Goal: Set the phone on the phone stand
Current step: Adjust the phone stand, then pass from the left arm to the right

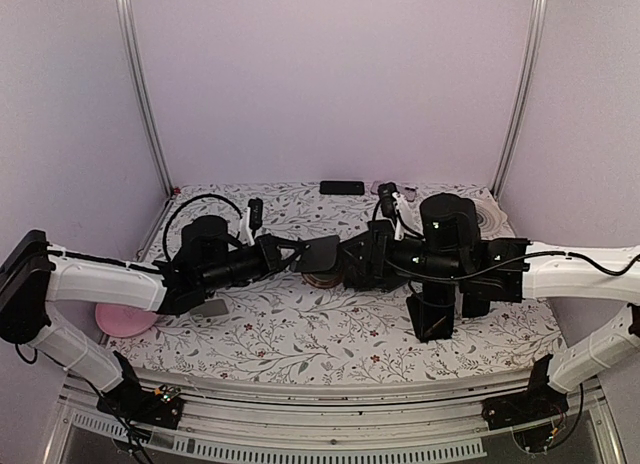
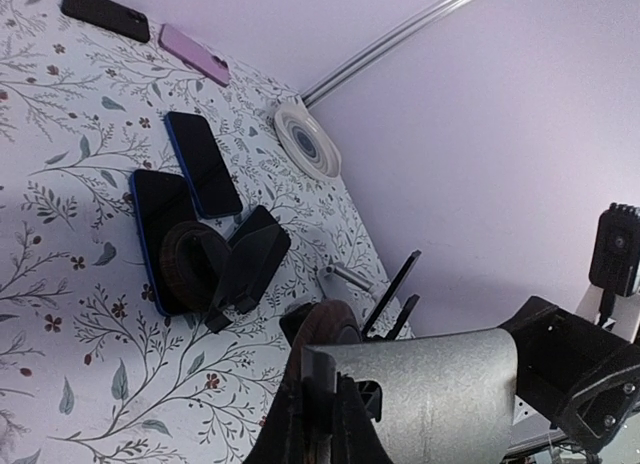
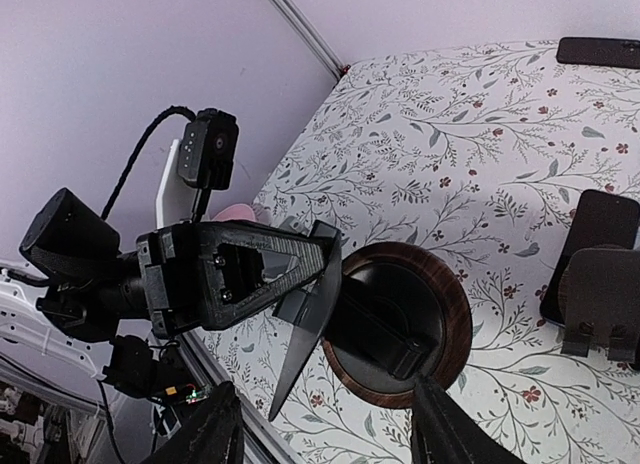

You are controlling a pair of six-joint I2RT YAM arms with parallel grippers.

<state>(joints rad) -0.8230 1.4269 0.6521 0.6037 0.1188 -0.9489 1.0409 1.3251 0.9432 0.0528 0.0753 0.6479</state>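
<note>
Left claw point(image 3: 325, 246) pinches the phone point(image 3: 305, 334) by its top edge, tilted; I cannot tell whether its lower edge already touches the round stand point(image 3: 400, 329) on the counter point(image 3: 480, 154). Right claw point(image 3: 325, 434) is spread near the phone, holding nothing. Best approach: pass phone to right claw first and release only once gripped there.

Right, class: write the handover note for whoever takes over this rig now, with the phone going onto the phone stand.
Left gripper: shut on the phone, which it holds tilted. I cannot tell whether its lower edge already touches the round, brown-rimmed phone stand.
Right gripper: open, holding nothing, close to the phone.
Done: the phone is lifted and up between the two grippers.
Left: pass the phone to the right gripper, then seat it on the stand's rest.
Further back: a second stand and a black phone.
</note>
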